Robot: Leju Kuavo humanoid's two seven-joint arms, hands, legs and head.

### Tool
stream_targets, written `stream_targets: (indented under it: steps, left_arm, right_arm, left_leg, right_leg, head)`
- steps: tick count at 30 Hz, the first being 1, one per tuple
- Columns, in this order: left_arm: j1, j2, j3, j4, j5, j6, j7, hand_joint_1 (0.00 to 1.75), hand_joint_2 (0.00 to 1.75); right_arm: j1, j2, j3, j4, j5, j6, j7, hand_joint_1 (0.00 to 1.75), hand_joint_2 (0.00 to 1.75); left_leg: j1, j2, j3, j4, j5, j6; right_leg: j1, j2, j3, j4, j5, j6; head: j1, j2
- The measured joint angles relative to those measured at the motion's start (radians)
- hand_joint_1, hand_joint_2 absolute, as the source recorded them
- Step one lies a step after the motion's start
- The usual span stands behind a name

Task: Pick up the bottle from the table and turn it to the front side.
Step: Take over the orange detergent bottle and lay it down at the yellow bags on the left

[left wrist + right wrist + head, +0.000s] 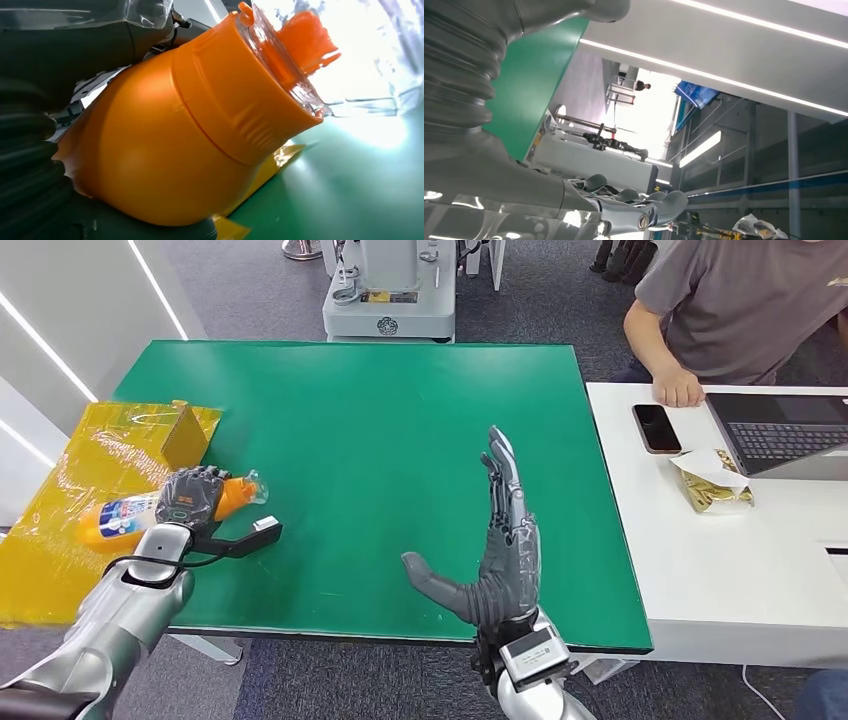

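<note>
The left hand [192, 497] wraps the orange bottle [120, 517] near its shoulder, at the green counter [380, 440] edge. Smooth rigid plastic, likely slippery and light; a mid-body grip seems safest. The right hand [500, 550] hovers flat, fingers spread, empty.

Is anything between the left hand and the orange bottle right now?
No. The left hand already lies over the bottle, which it holds on its side above the yellow sheet. The right hand stands open over the green table, well apart.
</note>
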Motion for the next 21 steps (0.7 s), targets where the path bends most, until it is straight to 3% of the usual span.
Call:
stream_targets:
  steps: [12,21]
  left_arm:
    - [-0.006,-0.020,0.001,0.004,0.001,-0.020,0.000,1.75,1.75]
    - [0.031,-0.023,0.019,0.020,0.019,-0.045,0.014,1.75,1.75]
  right_arm:
    - [-0.010,0.000,0.006,0.007,-0.001,0.000,0.002,0.00,1.75]
    - [-0.014,0.000,0.006,0.007,-0.005,-0.001,0.005,0.00,1.75]
  left_leg:
    - [0.000,0.000,0.000,0.000,0.000,0.000]
    - [0.000,0.000,0.000,0.000,0.000,0.000]
  right_leg:
    - [0.000,0.000,0.000,0.000,0.000,0.000]
    - [0.000,0.000,0.000,0.000,0.000,0.000]
  head:
    - [0.000,0.000]
    - [0.000,0.000]
